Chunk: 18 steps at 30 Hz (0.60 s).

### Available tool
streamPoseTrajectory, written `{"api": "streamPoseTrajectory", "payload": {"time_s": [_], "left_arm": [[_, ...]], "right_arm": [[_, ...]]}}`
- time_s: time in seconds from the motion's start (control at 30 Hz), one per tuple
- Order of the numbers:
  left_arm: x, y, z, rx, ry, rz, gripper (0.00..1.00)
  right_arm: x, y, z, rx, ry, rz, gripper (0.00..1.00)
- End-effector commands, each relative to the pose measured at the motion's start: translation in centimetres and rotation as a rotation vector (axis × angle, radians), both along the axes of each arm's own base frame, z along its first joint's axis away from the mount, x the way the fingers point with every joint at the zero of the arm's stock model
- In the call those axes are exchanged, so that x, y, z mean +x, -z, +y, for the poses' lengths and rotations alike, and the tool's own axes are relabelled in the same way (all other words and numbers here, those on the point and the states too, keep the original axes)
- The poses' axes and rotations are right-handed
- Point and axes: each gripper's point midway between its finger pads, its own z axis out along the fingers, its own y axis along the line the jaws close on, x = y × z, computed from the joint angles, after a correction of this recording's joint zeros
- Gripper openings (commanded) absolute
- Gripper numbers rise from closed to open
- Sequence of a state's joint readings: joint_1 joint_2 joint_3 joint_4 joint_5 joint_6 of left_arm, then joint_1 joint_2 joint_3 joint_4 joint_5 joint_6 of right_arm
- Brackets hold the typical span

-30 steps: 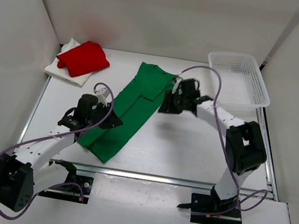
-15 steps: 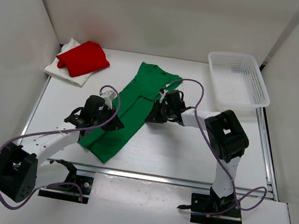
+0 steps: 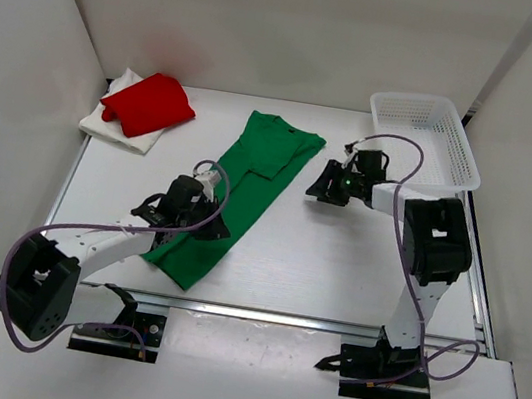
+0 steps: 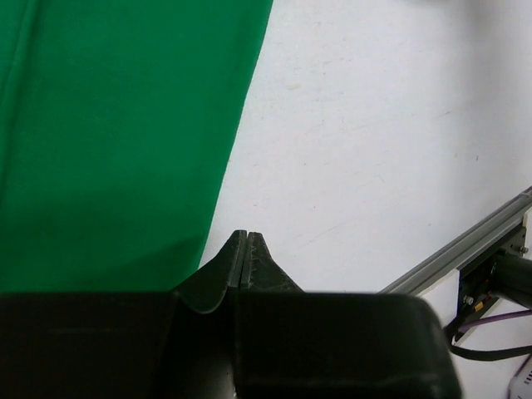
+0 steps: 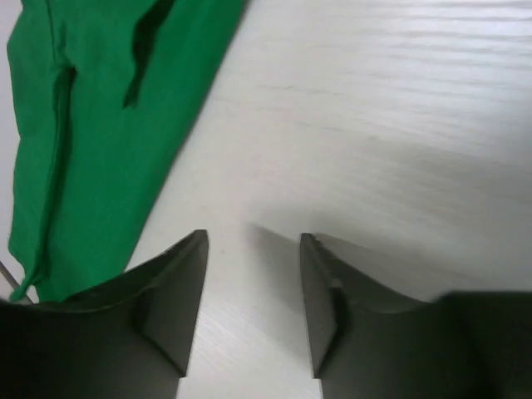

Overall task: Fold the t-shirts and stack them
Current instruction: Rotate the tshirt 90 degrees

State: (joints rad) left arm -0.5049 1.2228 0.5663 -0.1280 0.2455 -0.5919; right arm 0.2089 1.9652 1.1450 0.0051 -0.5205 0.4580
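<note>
The green t-shirt, folded into a long strip, lies diagonally across the middle of the table. It also shows in the left wrist view and the right wrist view. The red t-shirt lies folded on the white t-shirt at the far left. My left gripper is shut and empty, and its tips are over bare table just off the green shirt's right edge. My right gripper is open and empty over bare table, to the right of the green shirt.
The white lattice basket stands at the far right corner, close behind my right arm. White walls enclose the table on three sides. A metal rail runs along the near edge.
My right gripper has pulled away from the green shirt's right edge, towards the basket. My left gripper has slid right across the lower shirt to its right edge.
</note>
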Motion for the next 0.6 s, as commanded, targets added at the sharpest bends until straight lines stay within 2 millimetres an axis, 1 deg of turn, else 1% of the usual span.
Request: {"api": "streamPoseTrajectory", "payload": {"time_s": [0.0, 0.03, 0.07, 0.1, 0.13, 0.17, 0.2, 0.23, 0.27, 0.3, 0.33, 0.37, 0.4, 0.43, 0.47, 0.5, 0.53, 0.57], "left_arm": [[1.8, -2.3, -0.2, -0.034, -0.025, -0.073, 0.05], [2.2, -2.7, -0.2, -0.040, -0.035, -0.082, 0.05], [2.1, -2.8, -0.3, -0.039, -0.030, -0.081, 0.05], [2.3, -2.9, -0.3, -0.036, -0.030, -0.088, 0.05], [2.1, -2.8, -0.5, -0.029, -0.025, -0.088, 0.04], [2.3, -2.9, -0.3, -0.021, -0.021, -0.101, 0.05], [2.2, -2.8, -0.1, -0.020, -0.026, -0.097, 0.05], [2.0, -2.6, -0.3, -0.023, -0.016, -0.090, 0.04], [2.1, -2.5, 0.0, -0.029, -0.027, -0.087, 0.03], [2.1, -2.7, 0.3, -0.033, -0.036, -0.101, 0.03], [2.3, -2.5, 0.6, -0.025, -0.047, -0.098, 0.04], [2.2, -2.5, 0.6, -0.028, -0.042, -0.103, 0.05], [2.3, -2.4, 0.8, -0.022, -0.043, -0.097, 0.04], [2.3, -2.5, 0.7, -0.022, -0.038, -0.094, 0.04], [2.3, -2.3, 0.6, -0.018, -0.030, -0.087, 0.04], [2.1, -2.0, 0.5, -0.014, -0.024, -0.077, 0.05], [2.3, -2.1, 0.4, -0.017, -0.029, -0.076, 0.05], [2.0, -2.3, -0.1, -0.024, -0.011, -0.078, 0.05]], "right_arm": [[-2.0, -2.6, 4.6, -0.011, -0.163, -0.075, 0.48], [-2.0, -2.2, 5.8, -0.013, -0.177, -0.069, 0.49], [-1.6, -1.2, 6.1, -0.028, -0.159, -0.054, 0.49], [-1.4, -0.6, 7.2, -0.034, -0.173, -0.047, 0.47], [-1.2, -0.2, 7.5, -0.039, -0.163, -0.037, 0.47], [-1.1, 0.2, 8.7, -0.030, -0.170, -0.023, 0.42], [-0.5, 1.0, 8.6, -0.036, -0.155, -0.015, 0.37], [-0.6, 1.3, 9.3, -0.031, -0.149, -0.004, 0.34], [0.0, 1.5, 9.2, -0.032, -0.135, -0.007, 0.31], [0.5, 1.4, 9.7, -0.023, -0.137, -0.009, 0.27], [0.5, 1.8, 9.5, -0.021, -0.128, 0.011, 0.24], [1.1, 2.1, 9.5, -0.021, -0.123, 0.013, 0.21], [1.6, 2.5, 9.2, -0.021, -0.122, 0.022, 0.15], [1.9, 2.4, 8.6, -0.025, -0.110, 0.031, 0.08], [2.5, 2.2, 8.0, -0.030, -0.106, 0.018, 0.04], [2.7, 2.3, 7.0, -0.038, -0.098, 0.028, 0.02], [3.1, 2.1, 6.4, -0.055, -0.100, 0.022, 0.00], [3.8, 1.7, 5.3, -0.071, -0.083, 0.021, 0.01]]}}
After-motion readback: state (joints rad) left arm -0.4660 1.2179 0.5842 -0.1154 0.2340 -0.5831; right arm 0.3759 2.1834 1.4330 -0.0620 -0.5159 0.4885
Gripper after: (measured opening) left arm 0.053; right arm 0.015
